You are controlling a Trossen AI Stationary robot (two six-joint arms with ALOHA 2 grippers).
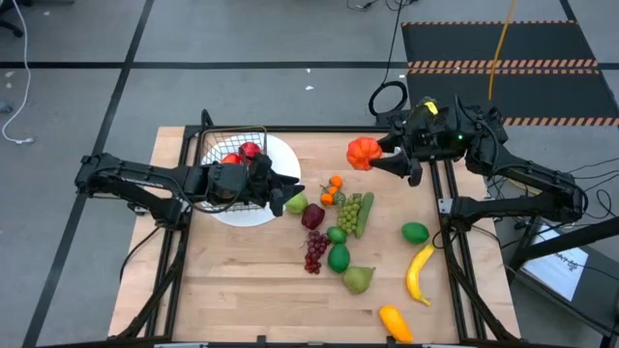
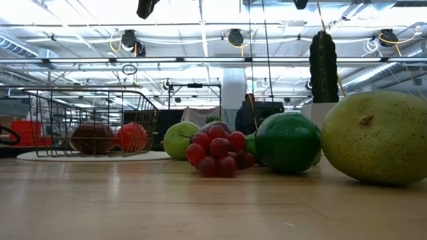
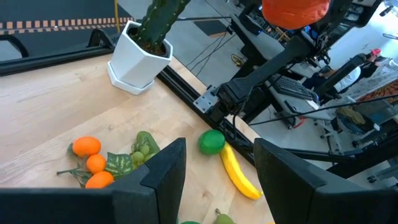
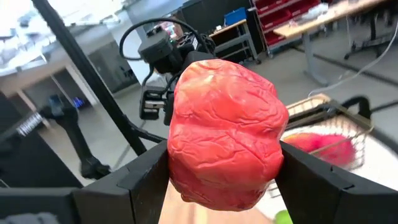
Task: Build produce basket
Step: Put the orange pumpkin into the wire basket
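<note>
My right gripper (image 1: 379,155) is shut on a wrinkled red-orange toy fruit (image 1: 363,153), held high over the table's far right part. The wire basket (image 1: 232,150) stands on a round white plate (image 1: 276,155) at the far left and holds red produce (image 1: 242,153). My left gripper (image 1: 285,198) hangs open above the plate's right rim, nothing between its fingers (image 3: 168,171). Loose produce lies mid-table: small oranges (image 1: 332,188), green grapes (image 1: 350,213), purple grapes (image 1: 315,251), limes (image 1: 338,257), a pear (image 1: 358,279) and a banana (image 1: 419,274). My right gripper pinches the red-orange fruit between its two fingers, one on each of two opposite sides (image 4: 180,168). The fingers lie about level and come from the table's right side. The fruit fills the gap between them and is lifted clear of the table.
A white pot with a green cactus (image 3: 137,53) stands at the far right edge, below my right arm. A yellow-orange piece (image 1: 397,324) lies near the front edge. Bare wood shows along the table's near left part (image 1: 222,290).
</note>
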